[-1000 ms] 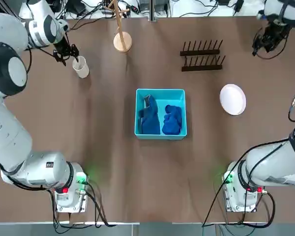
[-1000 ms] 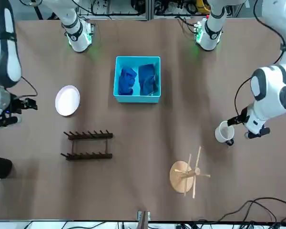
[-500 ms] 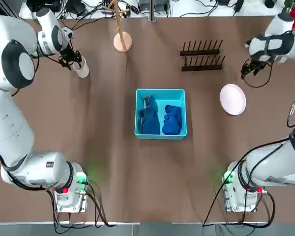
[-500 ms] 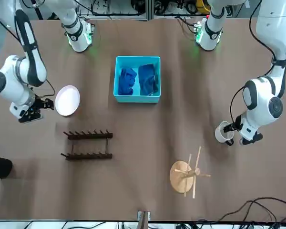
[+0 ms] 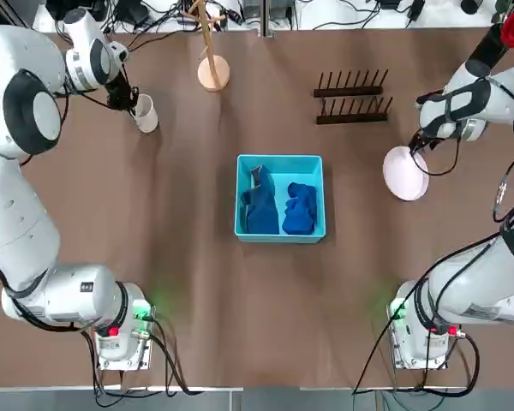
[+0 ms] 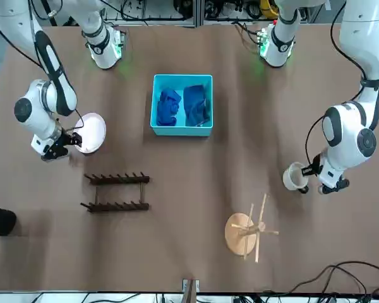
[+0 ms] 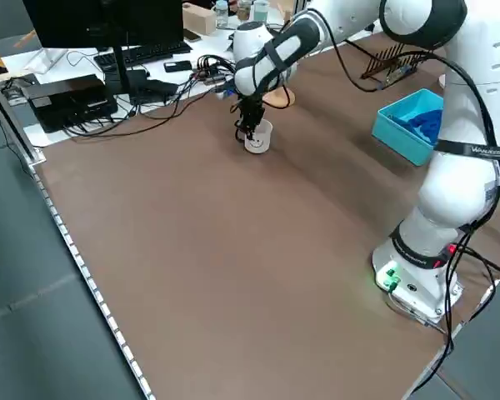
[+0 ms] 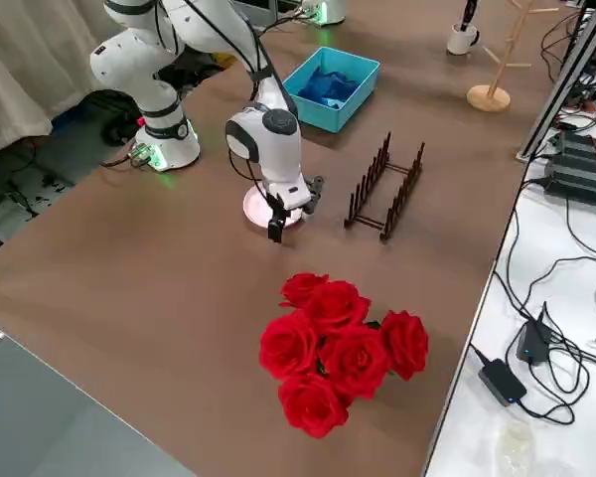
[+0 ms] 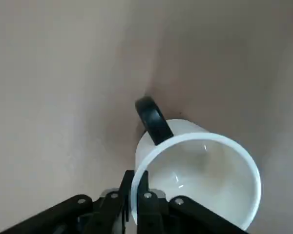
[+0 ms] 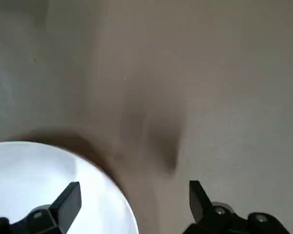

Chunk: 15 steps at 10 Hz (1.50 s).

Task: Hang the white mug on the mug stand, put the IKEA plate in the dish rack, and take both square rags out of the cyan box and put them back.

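My left gripper [image 9: 135, 195] is clenched on the rim of the mug [image 9: 198, 175], which stands on the table [image 5: 180, 282] near the stand [image 5: 211, 60]. I judge the hanging step is in hand: next I must lift the mug and turn its dark handle [image 9: 153, 119] toward a peg. My right gripper [image 10: 134, 200] hangs with jaws released wide over the edge of the plate [image 5: 405, 173], beside the rack [image 5: 351, 96]. Both rags [image 5: 278, 205] lie in the box [image 5: 279, 161], untouched.
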Each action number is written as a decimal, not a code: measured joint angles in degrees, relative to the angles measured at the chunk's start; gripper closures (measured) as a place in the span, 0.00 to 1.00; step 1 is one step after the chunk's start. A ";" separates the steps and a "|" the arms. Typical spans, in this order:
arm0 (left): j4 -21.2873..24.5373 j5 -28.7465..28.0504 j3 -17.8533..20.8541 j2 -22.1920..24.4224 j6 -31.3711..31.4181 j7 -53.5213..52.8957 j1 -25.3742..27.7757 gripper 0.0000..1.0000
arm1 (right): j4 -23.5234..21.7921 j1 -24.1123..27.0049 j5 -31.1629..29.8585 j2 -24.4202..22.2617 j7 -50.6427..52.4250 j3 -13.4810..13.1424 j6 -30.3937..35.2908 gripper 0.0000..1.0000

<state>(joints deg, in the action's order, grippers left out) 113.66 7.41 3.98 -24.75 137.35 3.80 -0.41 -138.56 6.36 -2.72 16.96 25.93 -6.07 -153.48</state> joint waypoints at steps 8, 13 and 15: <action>-9.49 -6.70 -7.50 7.07 0.87 -15.25 -0.97 0.93 | 0.00 -0.45 0.00 0.77 4.88 0.17 0.02 0.41; -19.37 -14.76 -12.43 1.18 0.92 -22.92 -1.50 0.93 | 0.27 -0.27 0.03 0.45 5.01 0.07 0.13 0.95; -22.57 -17.19 -13.81 -1.13 0.92 -22.95 -1.59 0.93 | 0.84 -0.15 0.03 0.33 5.64 0.05 0.50 0.95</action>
<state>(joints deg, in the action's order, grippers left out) 91.08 -9.78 -9.83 -25.87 138.28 -19.16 -2.00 -137.72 6.21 -2.69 17.29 31.57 -6.02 -152.98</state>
